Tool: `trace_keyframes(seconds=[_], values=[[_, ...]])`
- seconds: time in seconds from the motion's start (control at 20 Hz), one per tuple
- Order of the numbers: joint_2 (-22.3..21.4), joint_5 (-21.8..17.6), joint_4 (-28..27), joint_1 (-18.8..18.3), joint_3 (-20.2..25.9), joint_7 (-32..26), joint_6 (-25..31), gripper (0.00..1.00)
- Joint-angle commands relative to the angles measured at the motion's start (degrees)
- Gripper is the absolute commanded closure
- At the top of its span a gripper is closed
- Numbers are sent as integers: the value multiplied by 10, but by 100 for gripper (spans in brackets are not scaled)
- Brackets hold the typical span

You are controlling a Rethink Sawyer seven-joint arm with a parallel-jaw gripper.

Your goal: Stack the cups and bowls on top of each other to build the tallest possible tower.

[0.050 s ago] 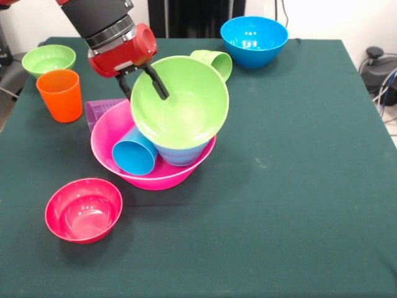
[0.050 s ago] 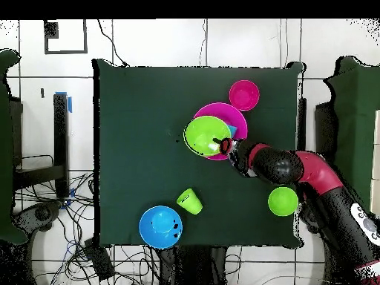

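The claw (image 1: 144, 81) is open at the rim of a medium green bowl (image 1: 180, 102), one black finger (image 1: 157, 82) reaching inside the bowl and the other behind its rim. That bowl is steeply tilted, its open side turned toward the front camera, and it rests on a light blue piece (image 1: 180, 153), of which only the lower part shows, so cup or bowl cannot be told. This sits inside the large pink bowl (image 1: 118, 133) near the middle of the green worktop (image 1: 298, 186). A light blue cup (image 1: 134, 155) lies on its side in the pink bowl too, its mouth facing the camera, just beside the light blue piece. A purple cup (image 1: 102, 113) lies tipped against the pink bowl's outer wall, partly hidden behind it. Beside that, standing upright and apart from the pile, is an orange cup (image 1: 60, 94), and behind it a small green bowl (image 1: 49, 59) sits near the worktop's edge. A light green cup (image 1: 217, 62) lies on its side just behind the tilted bowl, and a medium blue bowl (image 1: 254, 41) stands upright farther back, well apart from the pile. A small red bowl (image 1: 84, 209) sits upright alone in front of the pink bowl. From overhead, the arm (image 2: 297, 169) reaches in from the side to the green bowl over the pink one.
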Motion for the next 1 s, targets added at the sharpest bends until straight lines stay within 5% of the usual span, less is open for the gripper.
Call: trace_keyframes(seconds=[0.05, 0.25, 0.55, 0.8, 1.0], values=[[-10, -14, -24, 22, -2, -89, -8, 0], [-51, -28, 25, 26, -9, -31, -50, 0], [-220, -31, 168, 102, -69, 178, -169, 0], [-285, 15, 211, 146, -111, 211, -203, 0], [-293, 31, 221, 162, -130, 199, -216, 0]])
